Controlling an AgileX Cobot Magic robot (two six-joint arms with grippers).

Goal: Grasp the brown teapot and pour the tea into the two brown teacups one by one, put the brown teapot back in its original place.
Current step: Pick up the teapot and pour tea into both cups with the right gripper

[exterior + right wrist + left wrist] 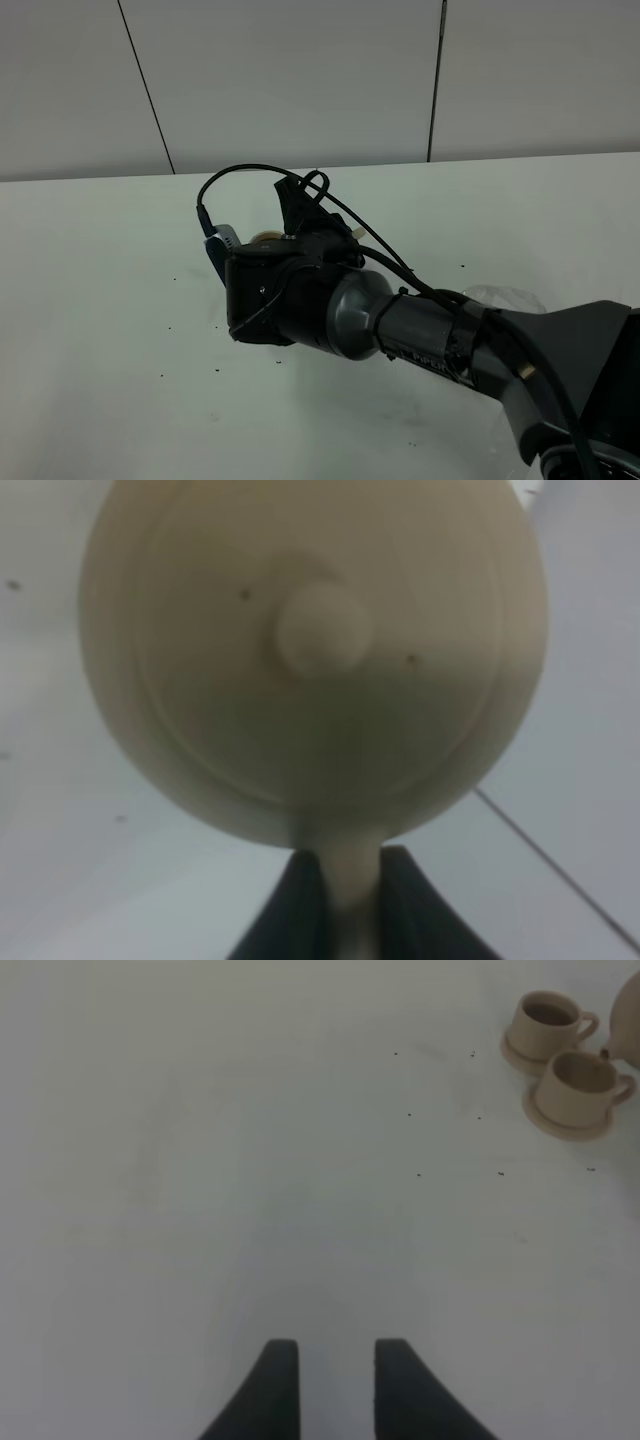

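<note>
My right arm [420, 325] reaches from the near right across the middle, and the right gripper [350, 868] is clamped on the brown teapot [200, 700] handle. My left gripper [337, 1358] points downward, jaws slightly apart, holding nothing

Soft even light; teapot [310, 650] blurry

My gripper [337, 1348] hovers over the white tabletop [200, 1160], its two dark fingers [283, 1385] a little apart with nothing between them. Well ahead stand the nearer teacup [578, 1085] and the farther teacup [545, 1025], close together, each on a small saucer [560, 1127]. Just beside them shows a sliver of the brown teapot [631, 1015], mostly cut off. Dark specks dot the tabletop near the cups.
</note>
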